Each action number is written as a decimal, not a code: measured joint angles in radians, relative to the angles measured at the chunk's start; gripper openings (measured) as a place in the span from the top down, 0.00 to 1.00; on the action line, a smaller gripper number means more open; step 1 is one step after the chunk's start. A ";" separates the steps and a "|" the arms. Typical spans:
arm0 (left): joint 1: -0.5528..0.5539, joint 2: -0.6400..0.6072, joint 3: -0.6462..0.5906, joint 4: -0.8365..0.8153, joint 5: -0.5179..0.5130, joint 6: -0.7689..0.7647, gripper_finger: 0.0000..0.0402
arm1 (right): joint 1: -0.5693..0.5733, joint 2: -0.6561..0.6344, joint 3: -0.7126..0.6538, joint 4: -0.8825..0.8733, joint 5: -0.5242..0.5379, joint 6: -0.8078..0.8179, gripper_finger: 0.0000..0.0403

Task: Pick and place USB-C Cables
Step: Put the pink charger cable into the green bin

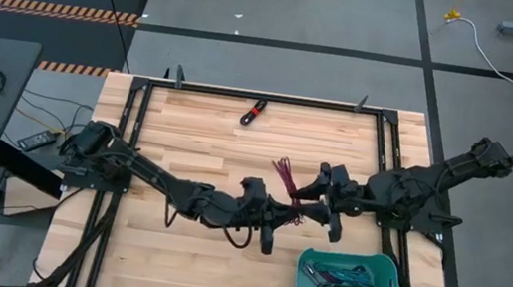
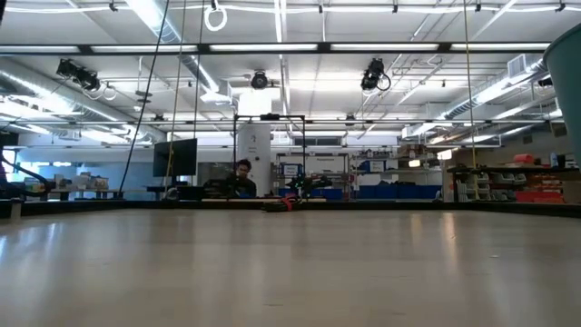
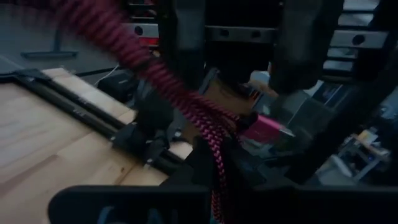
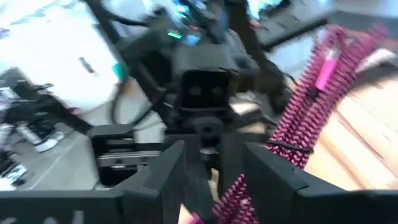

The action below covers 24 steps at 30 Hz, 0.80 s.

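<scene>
A magenta braided USB-C cable bundle (image 1: 287, 180) is held above the table's middle, between my two grippers, which face each other. My left gripper (image 1: 279, 210) is shut on it. My right gripper (image 1: 314, 200) is open, and its fingers (image 4: 168, 174) stand on either side of the bundle's lower end (image 4: 233, 196). The bundle's free loops (image 4: 336, 56) fan out toward the table's far side. A red-black cable (image 1: 254, 111) lies on the table near its far edge. Several more cables lie in the teal bin (image 1: 389, 273). My left gripper pinches the magenta bundle near one end (image 3: 217, 165) between its two fingers, coming level from the table's left. The bundle is lifted clear of the table. Its longer part (image 3: 143, 68) sticks up and away from the fingers.
The teal bin stands at the table's near right corner, just nearside of my right gripper. A black frame (image 1: 139, 117) runs along the table's edges. Bare wood lies to the near left and across the far half. A person (image 2: 241, 173) sits far behind the table.
</scene>
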 joint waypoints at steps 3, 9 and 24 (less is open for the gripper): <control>0.006 0.001 0.000 -0.052 0.001 -0.024 0.95 | -0.008 0.001 -0.001 -0.038 -0.012 0.050 0.63; 0.016 -0.002 0.002 -0.146 0.003 -0.070 0.95 | -0.007 -0.038 0.020 -0.095 -0.209 0.138 0.61; 0.021 -0.002 0.003 -0.164 -0.021 -0.066 0.95 | -0.028 -0.061 -0.081 -0.148 -0.133 0.269 0.41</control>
